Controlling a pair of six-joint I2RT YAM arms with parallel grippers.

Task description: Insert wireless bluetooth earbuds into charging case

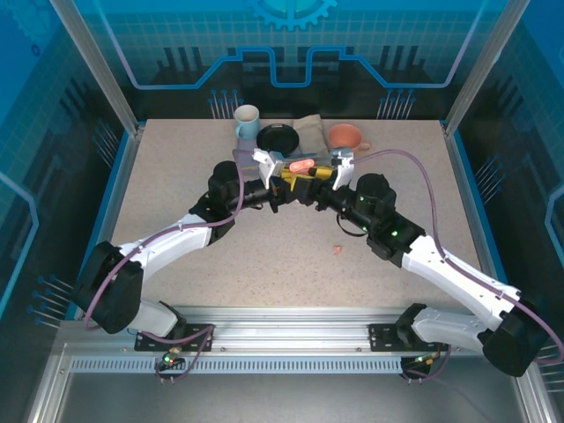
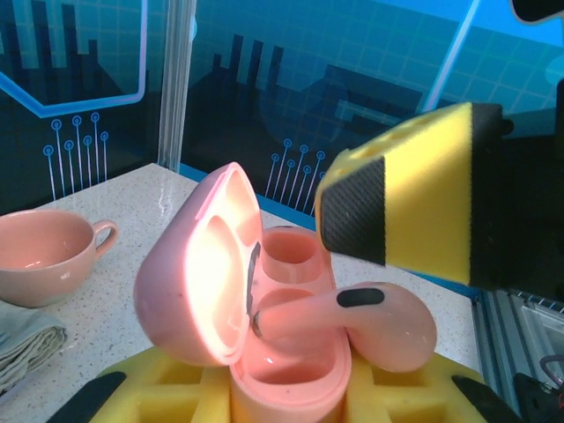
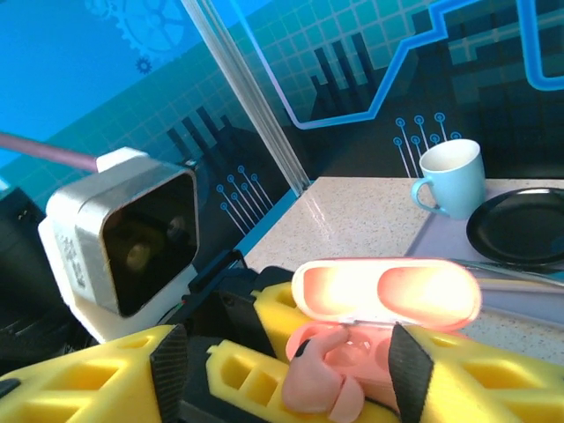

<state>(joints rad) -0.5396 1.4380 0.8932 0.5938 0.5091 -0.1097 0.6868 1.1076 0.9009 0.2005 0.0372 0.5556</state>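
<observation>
**Left wrist view: case clamped, one pink earbud lying loose in it**

My left fingers [image 2: 194, 392] are closed on the base of the salmon-pink charging case [image 2: 286, 370], with yellow foam pressing it from both sides. The case stands upright with its lid [image 2: 198, 273] swung open. A pink earbud [image 2: 370, 322] lies tilted across the nearer well. Its stem end points in toward the hinge and its rounded end sticks out past the rim, so it is not seated flush. The well behind it is bare.

My right fingers [image 3: 407, 366] stand spread apart on either side of the case and the earbud, gripping nothing. From the right wrist I cannot tell whether the closer black pad brushes the case. One of those fingers hangs just above the earbud in the left wrist view.

From the top external camera, both arms meet over the middle of the surface [image 1: 176, 220], somewhat toward its far edge. The case is held up off it between them. A second pink earbud [image 1: 337, 249] lies by itself on the surface, right of centre and closer to the near edge than the fingers are.

Along the far edge I see a light blue mug [image 1: 247, 122], a black plate [image 1: 278, 138], a grey cloth [image 1: 310, 126] and a salmon cup [image 1: 346, 135], all well apart from the case.
</observation>
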